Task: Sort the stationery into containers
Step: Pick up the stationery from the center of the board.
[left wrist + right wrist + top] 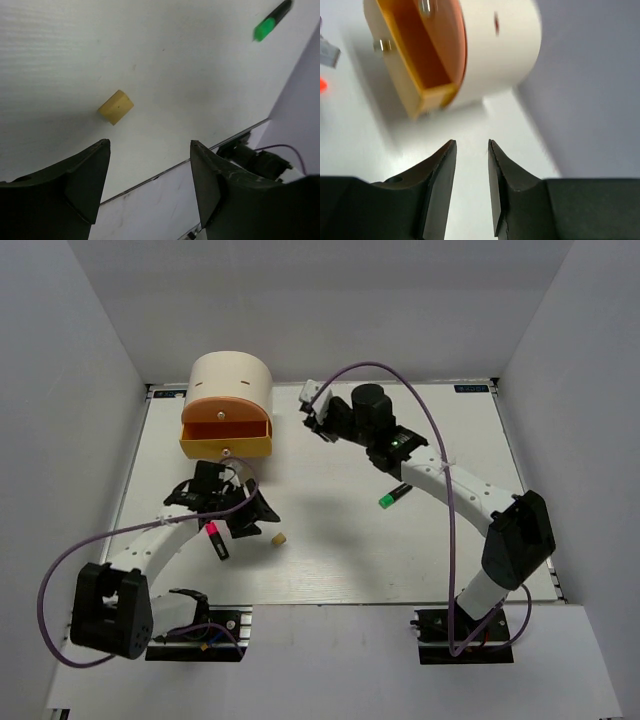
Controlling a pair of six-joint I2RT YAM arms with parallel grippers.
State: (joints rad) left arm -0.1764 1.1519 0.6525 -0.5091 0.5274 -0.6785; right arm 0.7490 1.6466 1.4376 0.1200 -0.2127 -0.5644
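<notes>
The cream round cabinet (232, 378) stands at the back left with its orange drawer (225, 436) pulled out; the drawer also shows in the right wrist view (420, 55), with nothing visible inside. My left gripper (255, 520) is open wide and empty, hovering just left of a tan block (281, 539), which lies ahead of the fingers in the left wrist view (116, 106). A pink-capped black marker (215, 539) lies beside the left arm. A green-capped marker (392, 497) lies under the right arm and shows in the left wrist view (270, 21). My right gripper (318, 423) is slightly open and empty, pointing at the cabinet (500, 45).
A small white-grey piece (311, 392) sits by the right gripper's far side; I cannot tell what it is. White walls close the table (330, 560) on three sides. The left arm's purple cable loops off the near left edge.
</notes>
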